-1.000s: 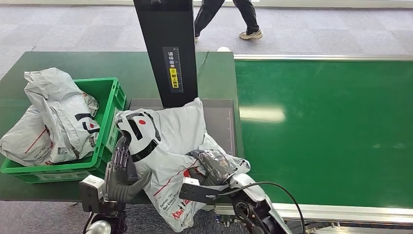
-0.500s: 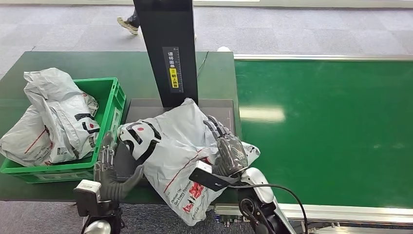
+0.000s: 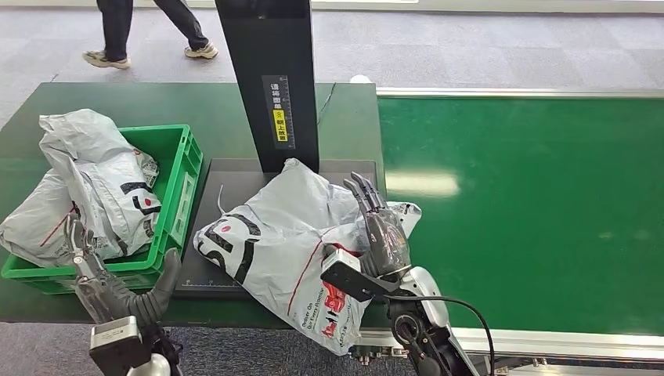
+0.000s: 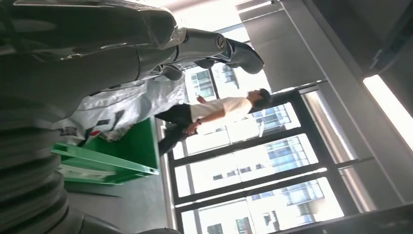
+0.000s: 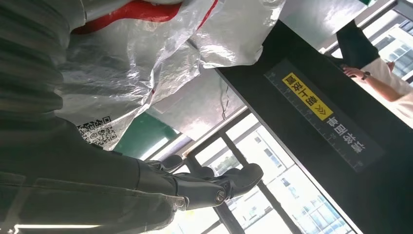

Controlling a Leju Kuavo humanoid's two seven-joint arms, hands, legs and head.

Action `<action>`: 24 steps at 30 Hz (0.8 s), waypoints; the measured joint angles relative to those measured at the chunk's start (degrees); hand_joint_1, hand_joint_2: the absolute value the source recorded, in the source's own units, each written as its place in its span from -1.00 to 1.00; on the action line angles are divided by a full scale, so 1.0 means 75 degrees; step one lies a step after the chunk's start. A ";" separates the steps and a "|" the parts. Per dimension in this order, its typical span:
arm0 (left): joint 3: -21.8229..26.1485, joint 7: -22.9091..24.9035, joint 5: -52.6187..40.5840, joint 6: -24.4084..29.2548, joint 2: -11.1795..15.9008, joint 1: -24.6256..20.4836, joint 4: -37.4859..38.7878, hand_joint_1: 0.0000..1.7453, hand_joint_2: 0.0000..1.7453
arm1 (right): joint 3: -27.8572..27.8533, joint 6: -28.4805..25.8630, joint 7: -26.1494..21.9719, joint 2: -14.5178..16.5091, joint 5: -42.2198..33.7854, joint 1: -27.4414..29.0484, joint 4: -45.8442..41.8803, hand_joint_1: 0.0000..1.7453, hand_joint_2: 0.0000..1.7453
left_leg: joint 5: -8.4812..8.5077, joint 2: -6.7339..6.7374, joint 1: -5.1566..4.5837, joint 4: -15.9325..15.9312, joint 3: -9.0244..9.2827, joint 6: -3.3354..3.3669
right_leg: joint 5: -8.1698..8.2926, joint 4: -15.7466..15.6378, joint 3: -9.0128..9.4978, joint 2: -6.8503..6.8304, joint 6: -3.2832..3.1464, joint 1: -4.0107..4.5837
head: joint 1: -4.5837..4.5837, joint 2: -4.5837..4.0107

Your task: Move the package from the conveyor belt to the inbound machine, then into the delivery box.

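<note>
The package (image 3: 270, 243), a white and grey poly bag with black and red print, lies on the inbound machine's dark platform (image 3: 235, 176), its near end hanging over the table edge. My right hand (image 3: 377, 229) stands open against the bag's right side, fingers straight and spread; in the right wrist view its fingers (image 5: 209, 184) hold nothing beside the package (image 5: 141, 63). My left hand (image 3: 110, 283) is open in front of the green delivery box (image 3: 178, 168), apart from the package; its fingers (image 4: 214, 46) are spread.
The machine's black column (image 3: 268, 78) rises behind the platform. The delivery box holds other bags (image 3: 98, 184) that spill over its left rim. The green conveyor belt (image 3: 517, 211) lies to the right. A person (image 3: 149, 31) walks past at the back left.
My left hand let go of the package and drew back left, in front of the box. My right hand lifted. The package settled flat on the platform. The person walked left.
</note>
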 joint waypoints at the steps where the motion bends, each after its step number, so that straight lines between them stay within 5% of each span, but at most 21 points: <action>1: -0.0096 -0.0004 -0.0065 0.0012 0.0043 0.0019 -0.0099 -1.00 1.00 | -0.0013 0.0001 -0.0082 0.0007 -0.0148 -0.0004 -0.0001 -1.00 1.00 | 0.0000 0.0000 0.0000 0.0000 0.0000 0.0000 | 0.0000 0.0000 0.0000 -0.0001 0.0000 0.0000 | 0.0001 0.0000; 8: -0.0765 0.0465 -0.1665 -0.0281 0.0275 -0.0095 0.0085 -1.00 1.00 | -0.0319 -0.0095 -0.0895 0.0050 -0.1748 0.0000 -0.0204 -1.00 1.00 | 0.0000 0.0003 -0.0002 0.0000 0.0004 0.0000 | 0.0002 -0.0001 0.0001 0.0002 0.0001 -0.0002 | 0.0001 0.0000; 19: -0.1073 0.0865 -0.2175 -0.0516 0.0398 -0.0241 0.0432 -1.00 1.00 | -0.0568 -0.0146 -0.1072 0.0059 -0.2176 0.0021 -0.0399 -1.00 1.00 | 0.0000 0.0003 -0.0001 0.0001 0.0005 0.0000 | 0.0002 -0.0001 -0.0002 0.0003 0.0000 -0.0001 | 0.0000 0.0001; 24: -0.1217 0.2325 -0.3682 -0.1331 0.0462 -0.0642 0.0970 -1.00 1.00 | -0.0786 -0.0340 -0.1304 0.0067 -0.2853 0.0133 -0.0699 -1.00 1.00 | 0.0004 -0.0005 -0.0005 0.0002 0.0006 0.0003 | 0.0002 -0.0002 0.0001 -0.0006 0.0001 -0.0005 | 0.0001 0.0001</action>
